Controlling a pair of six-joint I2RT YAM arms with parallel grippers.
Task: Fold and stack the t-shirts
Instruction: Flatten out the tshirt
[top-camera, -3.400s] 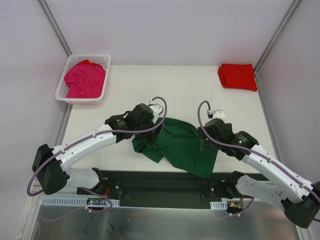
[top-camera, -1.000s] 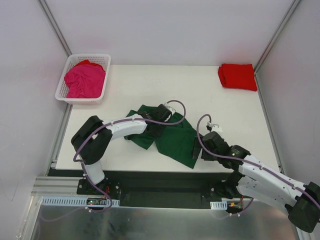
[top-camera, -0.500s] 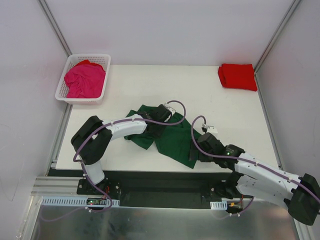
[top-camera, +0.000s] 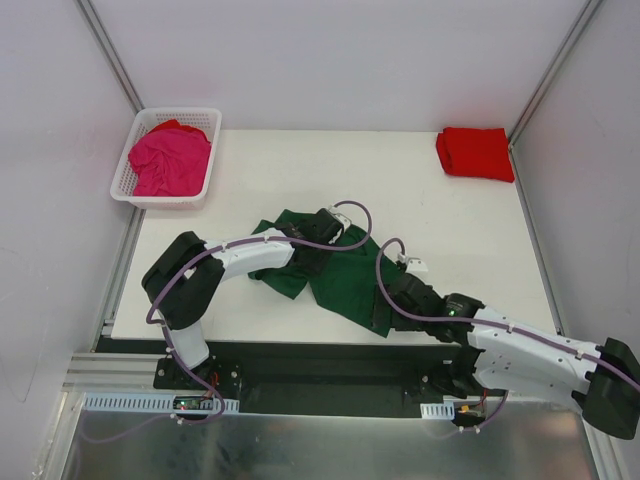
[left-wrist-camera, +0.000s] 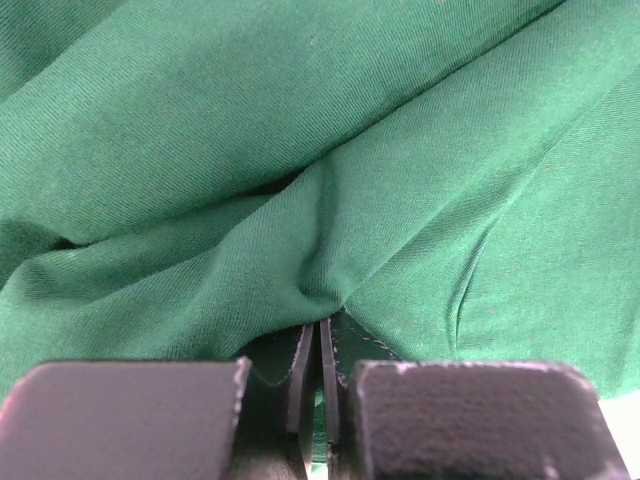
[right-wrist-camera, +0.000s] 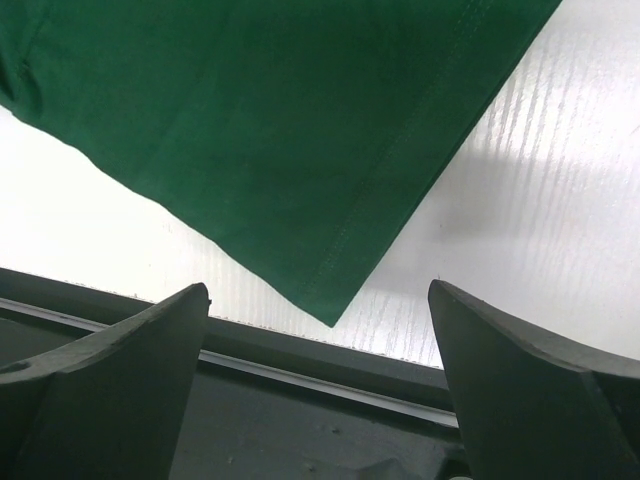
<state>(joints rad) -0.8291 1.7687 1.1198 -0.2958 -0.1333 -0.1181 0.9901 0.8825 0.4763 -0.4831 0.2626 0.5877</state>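
Note:
The dark green t-shirt (top-camera: 345, 278) lies crumpled on the table's near middle. My left gripper (top-camera: 320, 248) rests on its upper part, shut on a pinched fold of green cloth (left-wrist-camera: 320, 300). My right gripper (top-camera: 386, 308) hovers open just above the shirt's near right corner (right-wrist-camera: 330, 315), whose tip lies between the spread fingers (right-wrist-camera: 150, 350) without touching them. A folded bright red t-shirt (top-camera: 475, 153) lies at the far right corner. The magenta t-shirt (top-camera: 170, 160) is bunched up inside the basket.
The white lattice basket (top-camera: 213, 150) stands at the far left corner. The table's near edge and a dark rail (right-wrist-camera: 300, 400) run just below the green shirt's corner. White walls close in the table on the left, back and right.
The green shirt has been drawn back from the near edge. Over the last second my right gripper slid left and nearer, onto the shirt's corner; the left gripper held still.

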